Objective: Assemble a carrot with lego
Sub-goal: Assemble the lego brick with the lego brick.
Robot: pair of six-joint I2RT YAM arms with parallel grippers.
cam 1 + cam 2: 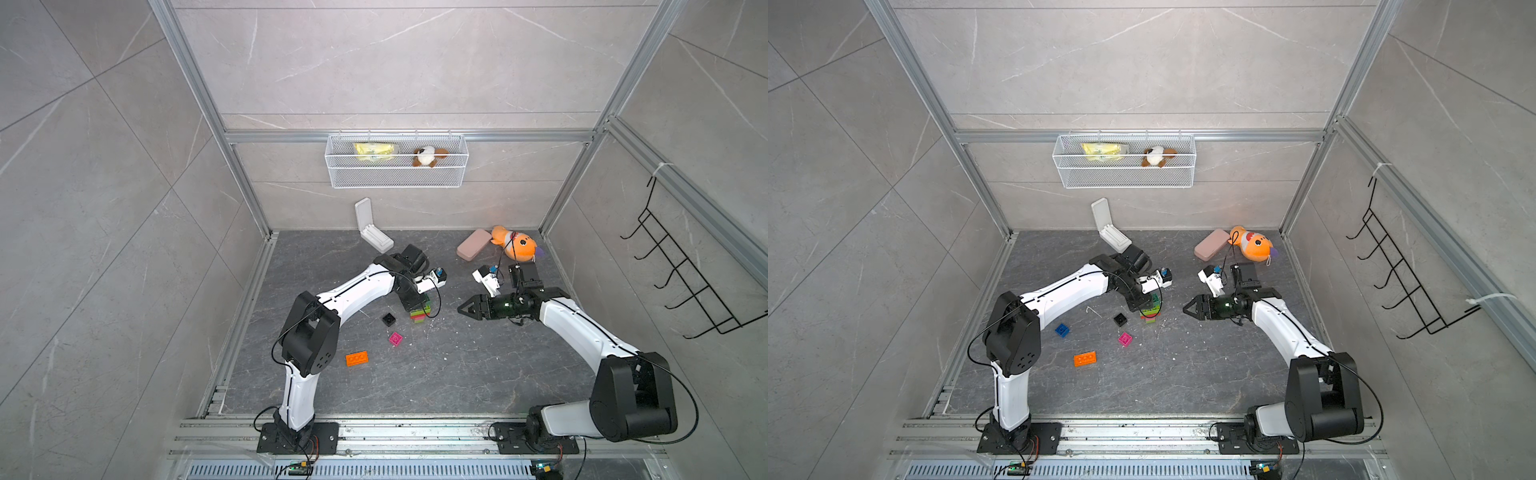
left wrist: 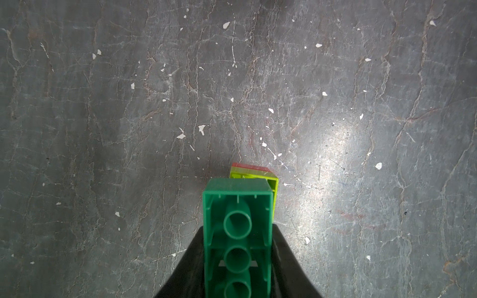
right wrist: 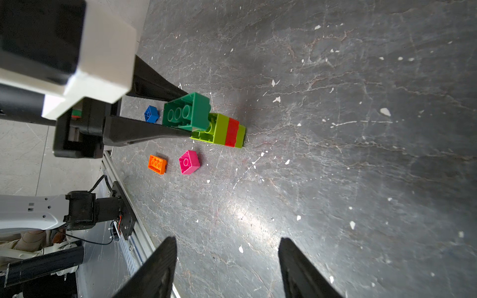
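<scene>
The carrot is a short stack (image 3: 227,131) of lime, red and lime bricks standing mid-table, seen in both top views (image 1: 419,315) (image 1: 1151,311). My left gripper (image 2: 237,229) (image 3: 189,114) is shut on a dark green oblong brick (image 2: 237,206) (image 3: 187,112). That brick touches the stack's top lime brick (image 2: 274,180), offset to one side. My right gripper (image 1: 460,309) (image 1: 1185,309) (image 3: 227,242) hovers open and empty to the right of the stack. Loose lego lies nearby: black (image 1: 389,319), pink (image 1: 395,339) (image 3: 189,162), orange (image 1: 357,358) (image 3: 157,164) and blue (image 1: 1062,330) (image 3: 151,113).
A white hinged case (image 1: 372,228) stands open at the back. A pink oblong case (image 1: 473,244) and an orange plush fish (image 1: 515,245) lie at the back right. A wire basket (image 1: 397,178) hangs on the back wall, and a black hook rack (image 1: 685,282) on the right wall.
</scene>
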